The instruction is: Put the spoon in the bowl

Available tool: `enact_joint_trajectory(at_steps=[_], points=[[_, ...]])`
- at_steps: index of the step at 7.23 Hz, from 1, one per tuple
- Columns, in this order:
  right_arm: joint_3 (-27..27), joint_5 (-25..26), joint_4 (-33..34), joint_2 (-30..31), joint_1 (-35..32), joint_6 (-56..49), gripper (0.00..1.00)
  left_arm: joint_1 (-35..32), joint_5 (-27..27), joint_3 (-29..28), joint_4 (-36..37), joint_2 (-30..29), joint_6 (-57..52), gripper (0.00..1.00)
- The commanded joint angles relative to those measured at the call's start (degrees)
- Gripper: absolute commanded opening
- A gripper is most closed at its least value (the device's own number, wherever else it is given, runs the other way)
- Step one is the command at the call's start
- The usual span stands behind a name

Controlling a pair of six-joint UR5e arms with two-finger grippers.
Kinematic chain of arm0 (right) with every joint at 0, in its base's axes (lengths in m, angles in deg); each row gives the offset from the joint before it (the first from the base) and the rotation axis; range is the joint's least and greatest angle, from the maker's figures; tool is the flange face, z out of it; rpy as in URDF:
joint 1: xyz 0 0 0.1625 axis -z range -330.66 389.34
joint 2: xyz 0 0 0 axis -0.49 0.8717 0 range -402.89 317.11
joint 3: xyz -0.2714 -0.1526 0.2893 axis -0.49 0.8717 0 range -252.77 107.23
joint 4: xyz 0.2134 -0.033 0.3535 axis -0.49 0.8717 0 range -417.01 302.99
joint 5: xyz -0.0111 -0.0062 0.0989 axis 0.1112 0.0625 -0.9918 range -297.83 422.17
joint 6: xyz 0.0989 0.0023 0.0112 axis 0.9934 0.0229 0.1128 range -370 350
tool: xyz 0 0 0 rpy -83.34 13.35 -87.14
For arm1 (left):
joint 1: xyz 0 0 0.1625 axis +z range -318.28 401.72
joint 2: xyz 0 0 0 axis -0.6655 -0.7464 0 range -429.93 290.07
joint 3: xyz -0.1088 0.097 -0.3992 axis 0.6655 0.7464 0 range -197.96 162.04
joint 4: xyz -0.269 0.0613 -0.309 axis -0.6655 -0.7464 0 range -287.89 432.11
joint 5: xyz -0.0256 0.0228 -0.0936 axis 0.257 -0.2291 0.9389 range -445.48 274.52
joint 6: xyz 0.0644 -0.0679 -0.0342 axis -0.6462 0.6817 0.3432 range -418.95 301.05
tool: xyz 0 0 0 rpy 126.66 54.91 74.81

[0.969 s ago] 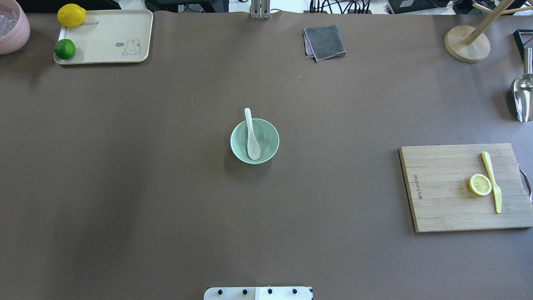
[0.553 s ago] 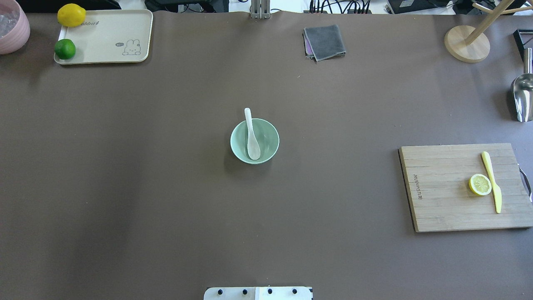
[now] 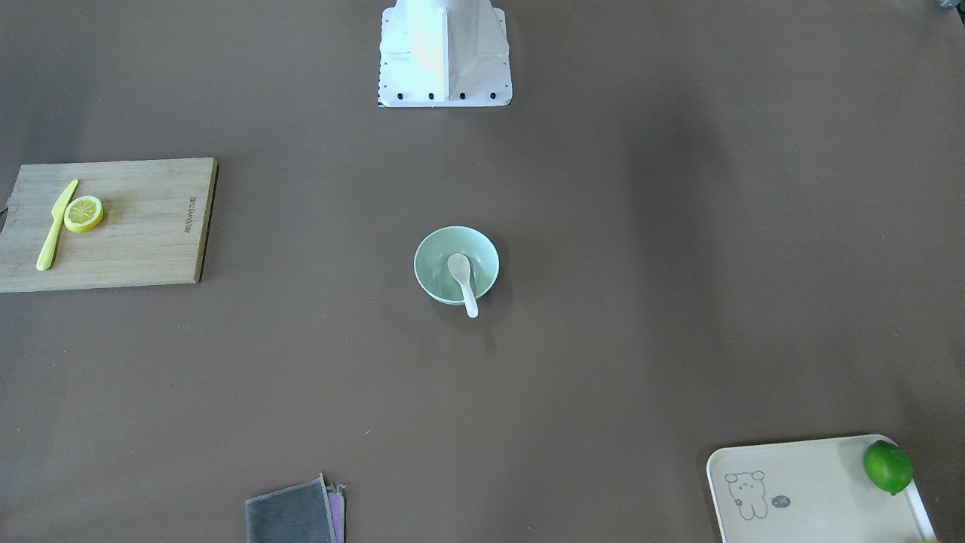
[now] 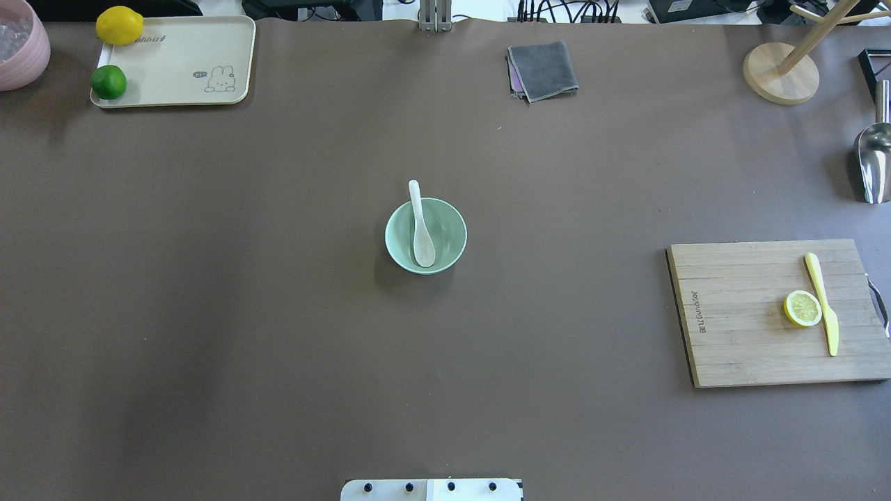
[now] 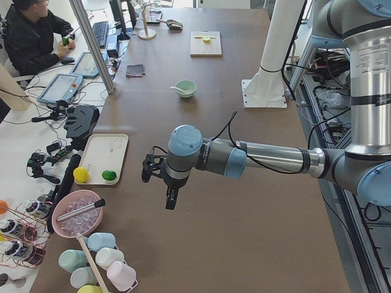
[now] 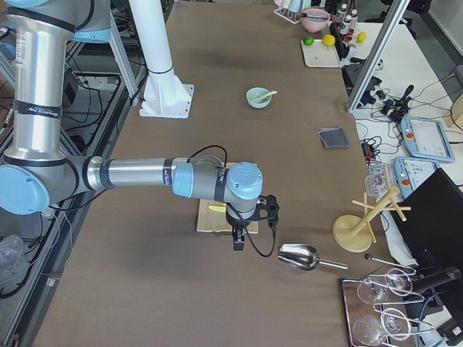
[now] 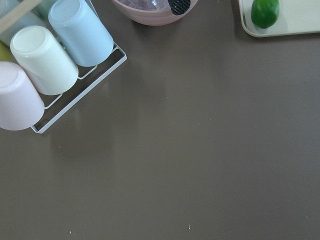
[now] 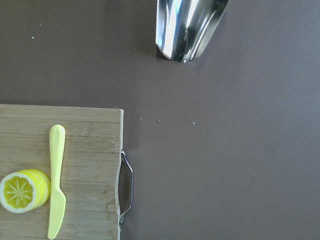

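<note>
The white spoon [image 4: 421, 233] lies in the mint-green bowl [image 4: 454, 236] at the table's middle, scoop inside and handle resting over the far rim. Both also show in the front-facing view, the spoon [image 3: 461, 273] in the bowl [image 3: 436, 260]. Neither gripper shows in the overhead or front-facing views. My left gripper [image 5: 170, 200] hangs over the table's left end, far from the bowl [image 5: 187, 89]. My right gripper [image 6: 237, 242] hangs over the cutting board's edge at the right end. I cannot tell whether either is open or shut.
A wooden cutting board [image 4: 738, 334] with a lemon slice [image 4: 802, 308] and yellow knife [image 4: 823, 303] lies at the right. A cream tray [image 4: 181, 62] with a lime and lemon, a pink bowl [image 4: 21, 49], a grey cloth [image 4: 543, 69], a metal scoop [image 4: 873, 160] and a wooden stand [image 4: 779, 73] line the edges.
</note>
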Motion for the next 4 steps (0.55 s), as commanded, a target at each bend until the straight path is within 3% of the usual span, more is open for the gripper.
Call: enact_joint_trajectory(at_steps=[1,4], points=[[-0.46,-0.12,0.01,-0.01,-0.03,0.08,1.00,0.00,0.00,-0.08,0.05,0.11,-0.08,0.98],[-0.46,-0.65,0.01,0.43,0.06,0.08,1.00,0.00,0.00,-0.08,-0.04,0.02,-0.08,0.98]])
